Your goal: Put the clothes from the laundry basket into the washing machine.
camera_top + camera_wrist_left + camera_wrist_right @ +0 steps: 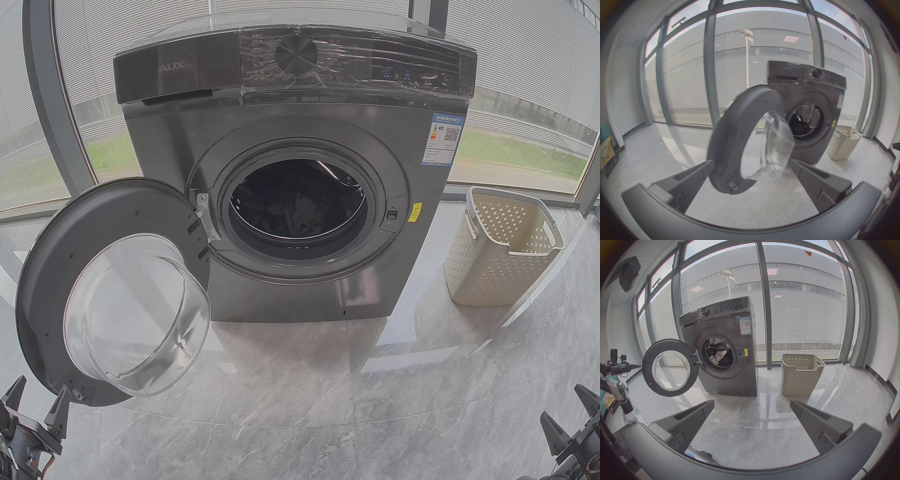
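Observation:
The grey washing machine [294, 169] stands ahead with its round door [115, 290] swung wide open to the left. Dark clothes [294, 203] lie inside the drum. A cream laundry basket [500, 247] sits on the floor right of the machine; no clothes show inside it. My left gripper [36, 403] is low at the bottom left, just below the door's edge, open and holding nothing. At the bottom right my right gripper [572, 415] is open too, well short of the basket. The door [747, 140] hangs close in front of the left gripper [750, 165]. The right gripper [751, 405] faces the machine [722, 346] and basket [801, 374].
Glossy grey marble floor [350, 387] stretches between me and the machine. Tall windows with dark frames [47, 94] run behind the machine. The open door juts out into the left side of the floor space.

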